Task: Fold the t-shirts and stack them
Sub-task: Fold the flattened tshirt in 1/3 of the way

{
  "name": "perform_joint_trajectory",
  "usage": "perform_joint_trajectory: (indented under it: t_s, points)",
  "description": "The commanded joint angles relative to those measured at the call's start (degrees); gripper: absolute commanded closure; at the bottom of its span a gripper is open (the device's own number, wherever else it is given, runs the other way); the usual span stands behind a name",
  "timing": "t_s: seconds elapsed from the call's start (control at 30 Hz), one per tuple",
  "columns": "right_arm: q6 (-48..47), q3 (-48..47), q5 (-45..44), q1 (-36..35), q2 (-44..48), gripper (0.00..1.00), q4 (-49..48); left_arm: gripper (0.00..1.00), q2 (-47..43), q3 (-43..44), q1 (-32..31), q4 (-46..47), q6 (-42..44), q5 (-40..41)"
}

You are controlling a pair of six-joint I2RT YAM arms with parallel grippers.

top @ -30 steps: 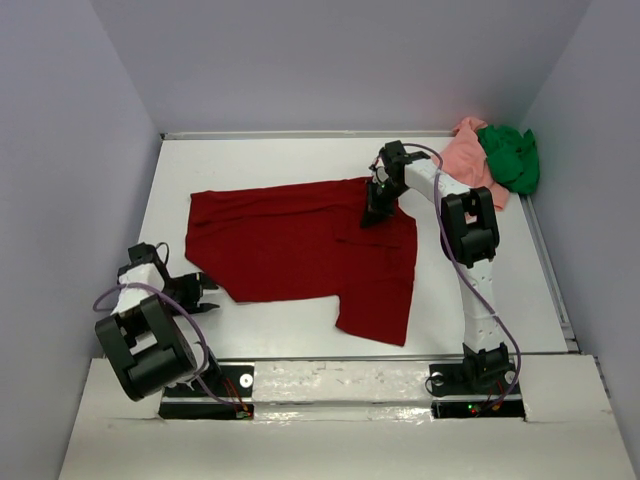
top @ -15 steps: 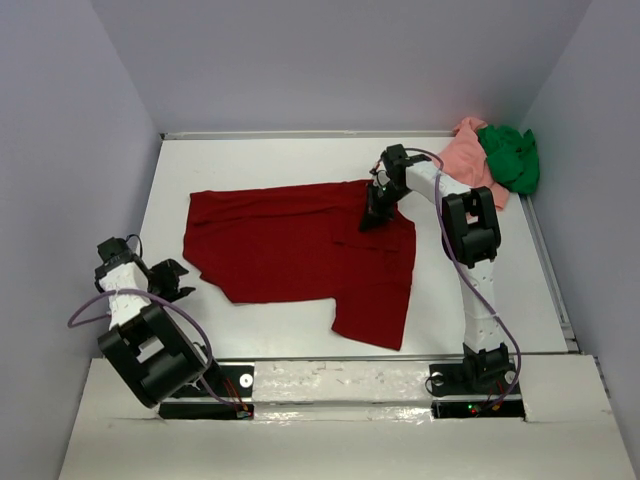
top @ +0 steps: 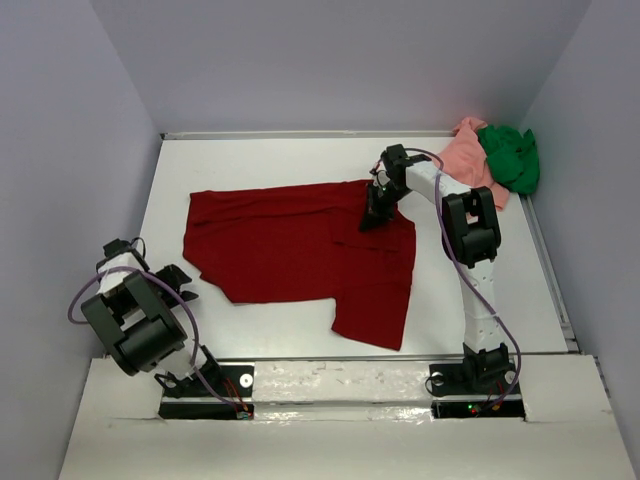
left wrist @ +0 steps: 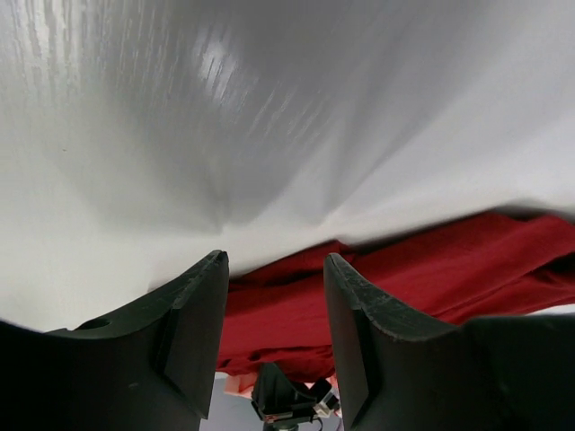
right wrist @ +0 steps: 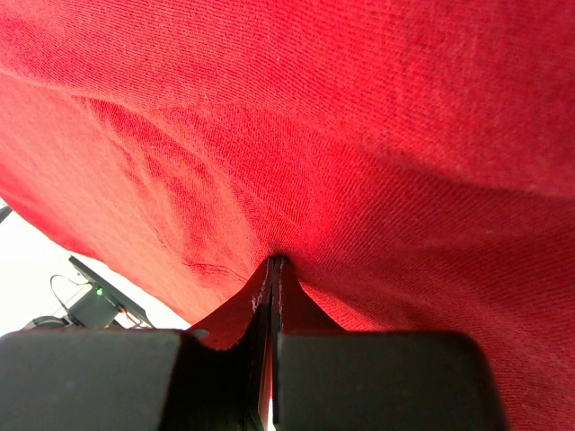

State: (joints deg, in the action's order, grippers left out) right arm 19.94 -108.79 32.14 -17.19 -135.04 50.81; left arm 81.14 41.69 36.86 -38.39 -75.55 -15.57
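A dark red t-shirt (top: 290, 245) lies spread across the middle of the white table, one flap hanging toward the near edge. My right gripper (top: 375, 212) is shut on a pinch of its cloth near the upper right corner; the red fabric (right wrist: 359, 135) fills the right wrist view and bunches into the closed jaws (right wrist: 274, 262). My left gripper (top: 183, 285) hovers open and empty just left of the shirt's lower left edge. Through its fingers (left wrist: 275, 259) I see the red t-shirt (left wrist: 431, 269) ahead. The salmon pink t-shirt (top: 468, 160) and the green t-shirt (top: 510, 155) lie crumpled at the far right corner.
Pale walls close in the table (top: 260, 160) on the left, back and right. Both arm bases sit on the near edge strip (top: 340, 385). The right arm (top: 470, 230) stretches from its base up to the shirt's corner.
My left arm has swung away to the left, off the shirt's lower left edge, its jaws still open. The right gripper has held its pinch, the shirt shifting only slightly.
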Motion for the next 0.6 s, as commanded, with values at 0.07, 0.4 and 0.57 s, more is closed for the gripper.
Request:
perform_joint_trajectory:
  t_s: [0.07, 0.4, 0.57]
  points:
    - [-0.2, -0.3, -1.2, -0.2, 2.2, 1.0, 0.7, 0.45, 2.9, 2.6, 0.5, 0.2, -2.8, 0.5]
    - [-0.3, 0.3, -0.9, 0.3, 2.9, 1.0, 1.0, 0.46, 7.4, 2.3, -3.5, 5.0, -6.5, -1.3]
    - [-0.4, 0.6, -1.1, 0.3, 3.0, 1.0, 1.0, 0.46, 9.8, 3.1, -5.4, 7.0, -7.5, -2.4]
